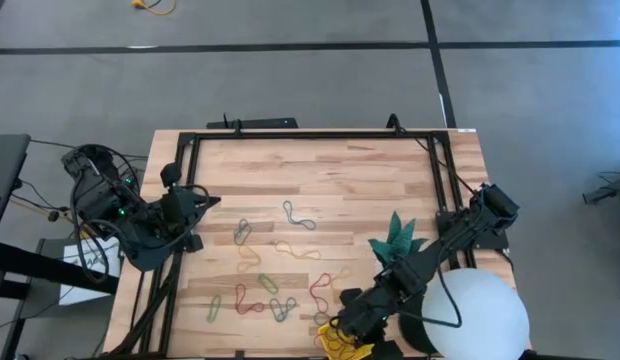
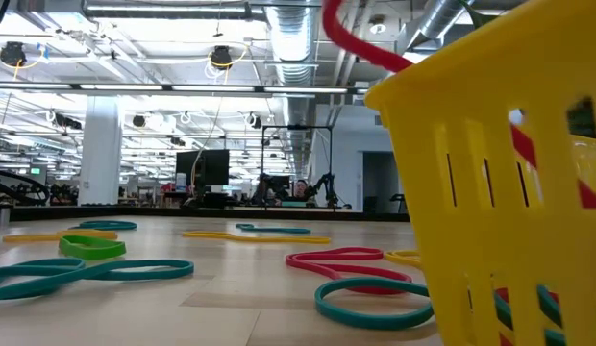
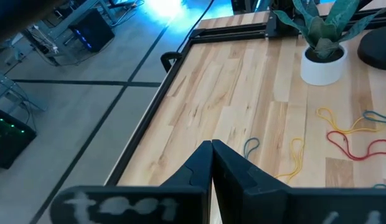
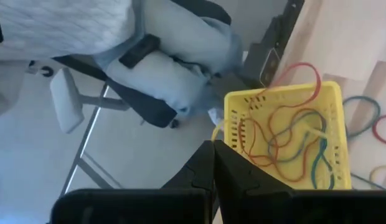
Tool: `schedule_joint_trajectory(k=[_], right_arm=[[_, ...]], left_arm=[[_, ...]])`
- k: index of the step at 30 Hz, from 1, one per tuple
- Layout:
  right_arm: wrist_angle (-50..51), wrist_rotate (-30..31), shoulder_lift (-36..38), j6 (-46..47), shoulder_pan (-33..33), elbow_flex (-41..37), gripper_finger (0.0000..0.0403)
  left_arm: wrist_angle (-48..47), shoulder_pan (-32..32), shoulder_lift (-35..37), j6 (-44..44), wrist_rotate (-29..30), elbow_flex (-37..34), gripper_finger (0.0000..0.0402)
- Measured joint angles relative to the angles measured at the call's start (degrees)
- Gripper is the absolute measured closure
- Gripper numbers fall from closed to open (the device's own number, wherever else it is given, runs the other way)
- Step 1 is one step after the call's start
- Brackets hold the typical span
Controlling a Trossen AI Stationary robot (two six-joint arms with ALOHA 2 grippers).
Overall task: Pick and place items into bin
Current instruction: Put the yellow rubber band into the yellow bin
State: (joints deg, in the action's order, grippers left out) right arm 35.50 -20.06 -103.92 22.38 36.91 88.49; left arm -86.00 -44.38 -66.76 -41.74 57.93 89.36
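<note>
Hovering over the yellow bin (image 1: 342, 343) at the bench's near edge, the right tool (image 1: 330, 330) has its fingers pressed fully together and carries a yellow loop; the right wrist view shows the closed tips just above the bin (image 4: 291, 134), which already holds a tangle of red, blue and yellow loops, one red loop draped over its rim. The step in hand is judged to be the release of the yellow loop into the bin.

Procedure, near to far:
1. After the release, lift clear of the bin wall so the draped red loop (image 4: 301, 76) is not dragged out.
2. Keep the fingers open before descending on a loop.
3. Take the nearest loops first: the red loop (image 1: 319, 291) beside the bin, then the green-blue one (image 1: 281, 308).
4. Avoid the teal potted plant (image 1: 398, 238) and the white sphere (image 1: 474, 312).
5. Leave the farther blue loop (image 1: 298, 216) for later.

The left tool (image 1: 212, 201), also shut but empty, waits at the bench's (image 1: 360, 170) left edge.
</note>
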Motion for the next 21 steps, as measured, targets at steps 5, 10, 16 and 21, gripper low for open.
schedule_joint_trajectory(k=[5, 10, 16, 21], right_arm=[[0.7, 0.7, -0.5, 4.7, -0.2, 0.0, 0.0403], [0.2, 1.0, -0.5, 6.1, -0.3, 0.0, 0.0403], [-0.9, 1.0, -0.5, 6.1, -0.3, 0.0, 0.0403], [-1.4, 1.1, -0.5, 6.2, -0.3, 0.0, 0.0390]], left_arm=[[0.1, 0.0, 0.0, 0.0, 0.0, 0.0, 0.0401], [0.2, 0.0, 0.0, 0.0, -0.1, 0.0, 0.0401], [0.2, 0.0, 0.0, -1.1, -0.1, 0.0, 0.0401], [0.2, 0.0, 0.0, -1.7, -0.3, 0.0, 0.0401]])
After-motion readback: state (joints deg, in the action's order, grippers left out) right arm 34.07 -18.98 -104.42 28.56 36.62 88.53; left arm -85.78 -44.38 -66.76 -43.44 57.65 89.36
